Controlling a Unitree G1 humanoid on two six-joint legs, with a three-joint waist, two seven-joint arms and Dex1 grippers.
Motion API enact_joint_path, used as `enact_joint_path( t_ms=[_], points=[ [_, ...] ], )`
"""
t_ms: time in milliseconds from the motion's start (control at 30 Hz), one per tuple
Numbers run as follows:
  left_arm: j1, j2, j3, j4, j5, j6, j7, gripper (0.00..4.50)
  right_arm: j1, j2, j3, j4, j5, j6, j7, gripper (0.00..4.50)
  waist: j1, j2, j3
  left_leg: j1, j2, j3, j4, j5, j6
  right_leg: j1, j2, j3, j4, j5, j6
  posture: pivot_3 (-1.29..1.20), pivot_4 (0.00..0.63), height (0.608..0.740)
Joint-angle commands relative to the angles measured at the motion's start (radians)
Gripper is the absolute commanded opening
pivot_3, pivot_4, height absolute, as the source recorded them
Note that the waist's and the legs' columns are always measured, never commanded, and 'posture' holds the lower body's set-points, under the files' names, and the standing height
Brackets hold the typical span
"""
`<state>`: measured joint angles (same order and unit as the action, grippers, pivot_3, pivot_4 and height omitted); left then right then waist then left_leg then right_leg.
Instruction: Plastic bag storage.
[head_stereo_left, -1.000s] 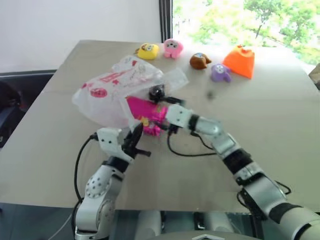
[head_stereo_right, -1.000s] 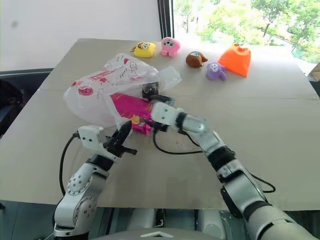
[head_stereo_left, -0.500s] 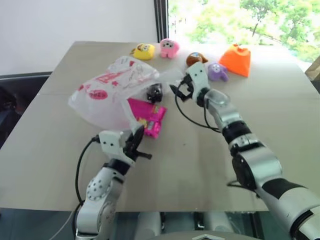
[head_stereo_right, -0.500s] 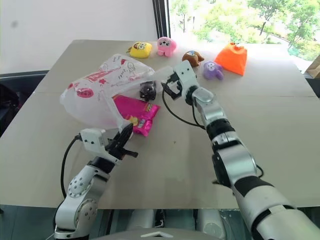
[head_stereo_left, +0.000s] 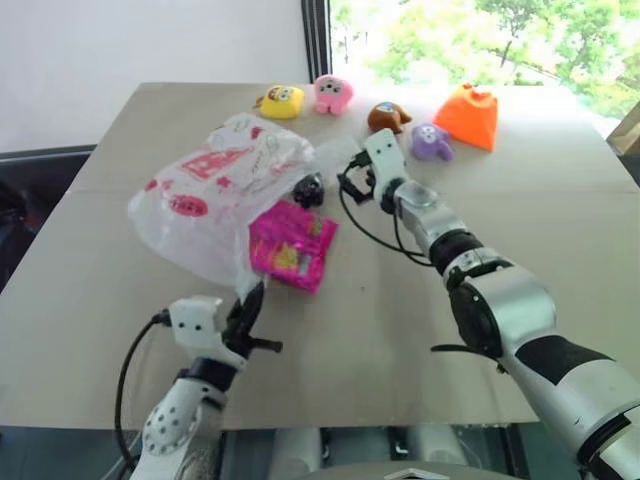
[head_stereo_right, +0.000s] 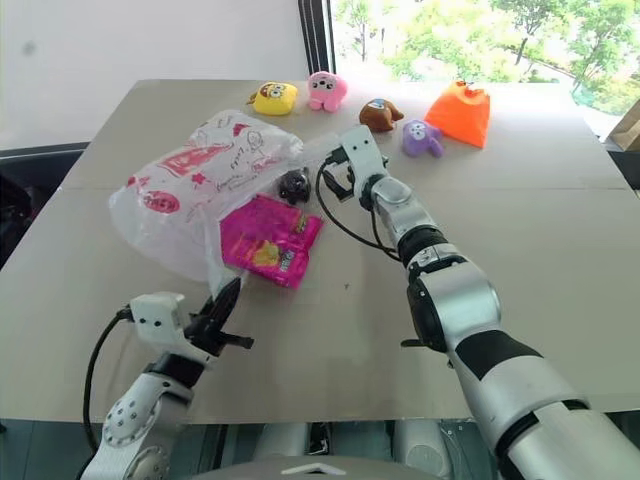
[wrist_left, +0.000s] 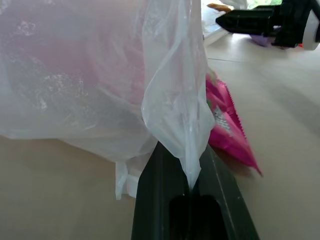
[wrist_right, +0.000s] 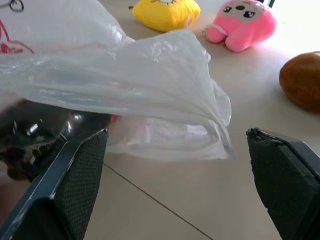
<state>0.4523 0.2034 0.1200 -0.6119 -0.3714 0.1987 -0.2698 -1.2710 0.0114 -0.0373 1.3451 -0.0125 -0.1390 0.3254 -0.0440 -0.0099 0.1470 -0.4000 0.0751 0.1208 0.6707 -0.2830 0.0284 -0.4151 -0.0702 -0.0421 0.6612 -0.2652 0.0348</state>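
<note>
Plastic bag (head_stereo_left: 215, 195) lies bunched on the left half of the table (head_stereo_left: 560, 240), mouth toward the middle; left gripper (head_stereo_left: 250, 305) is clamped on a twisted near corner of it, film pinched between the black fingers (wrist_left: 155, 200); pink snack packet (head_stereo_left: 292, 245) sits half under the bag's edge, small dark toy (head_stereo_left: 309, 190) at the mouth; right gripper (head_stereo_left: 352, 180) hovers at the far flap with jaws spread wide, holding nothing; plush toys (head_stereo_left: 385, 117) line the far edge. Risk: thin film could slip or tear if the left arm pulls harder; right could close on air or nudge the dark toy. Versus a second ago: right gripper has moved from over the packet to the far flap; left has drawn back, stretching the corner; packet more exposed.
</note>
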Motion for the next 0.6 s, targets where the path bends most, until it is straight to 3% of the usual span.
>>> enact_joint_path(
  t_ms=[33,100,233,267,333,367,600],
  points=[
    [0.021,0.006,0.022,-0.058,-0.006,-0.021,-0.003,0.00,-0.047,0.010,-0.001,-0.012,-0.028,-0.047,-0.022,4.25,0.001,0.000,0.000,0.000,0.000,0.000,0.000,0.000,0.000,0.000,0.000,0.000,0.000,0.000,0.000,0.00,0.150,0.740],
    [0.029,0.007,0.027,-0.061,-0.007,-0.022,-0.003,0.00,-0.053,0.016,-0.003,-0.009,-0.037,-0.049,-0.024,3.69,0.001,0.000,0.000,0.000,0.000,0.000,0.000,0.000,0.000,0.000,0.000,0.000,0.000,0.000,0.000,0.00,0.150,0.740],
    [0.040,0.005,0.033,-0.065,-0.008,-0.025,-0.001,0.00,-0.054,0.023,-0.011,-0.005,-0.046,-0.041,-0.018,1.63,0.000,0.000,0.000,0.000,0.000,0.000,0.000,0.000,0.000,0.000,0.000,0.000,0.000,0.000,0.000,0.00,0.150,0.740],
    [0.045,0.004,0.035,-0.068,-0.008,-0.026,-0.001,0.00,-0.053,0.024,-0.010,-0.004,-0.050,-0.041,-0.018,1.39,0.000,0.000,0.000,0.000,0.000,0.000,0.000,0.000,0.000,0.000,0.000,0.000,0.000,0.000,0.000,0.00,0.150,0.740],
    [0.049,0.001,0.035,-0.069,-0.005,-0.028,0.000,0.00,-0.050,0.025,-0.014,-0.004,-0.053,-0.044,-0.019,0.31,0.000,0.000,0.000,0.000,0.000,0.000,0.000,0.000,0.000,0.000,0.000,0.000,0.000,0.000,0.000,0.00,0.150,0.740],
    [0.050,0.000,0.034,-0.069,-0.004,-0.028,0.001,0.00,-0.049,0.025,-0.017,-0.005,-0.052,-0.044,-0.021,0.04,0.000,0.000,0.000,0.000,0.000,0.000,0.000,0.000,0.000,0.000,0.000,0.000,0.000,0.000,0.000,0.00,0.150,0.740],
    [0.043,0.001,0.031,-0.062,-0.003,-0.028,0.001,0.00,-0.038,-0.005,-0.046,-0.013,-0.043,-0.044,-0.031,0.04,0.000,0.000,0.000,0.000,0.000,0.000,0.000,0.000,0.000,0.000,0.000,0.000,0.000,0.000,0.000,0.00,0.150,0.740]
  ],
)
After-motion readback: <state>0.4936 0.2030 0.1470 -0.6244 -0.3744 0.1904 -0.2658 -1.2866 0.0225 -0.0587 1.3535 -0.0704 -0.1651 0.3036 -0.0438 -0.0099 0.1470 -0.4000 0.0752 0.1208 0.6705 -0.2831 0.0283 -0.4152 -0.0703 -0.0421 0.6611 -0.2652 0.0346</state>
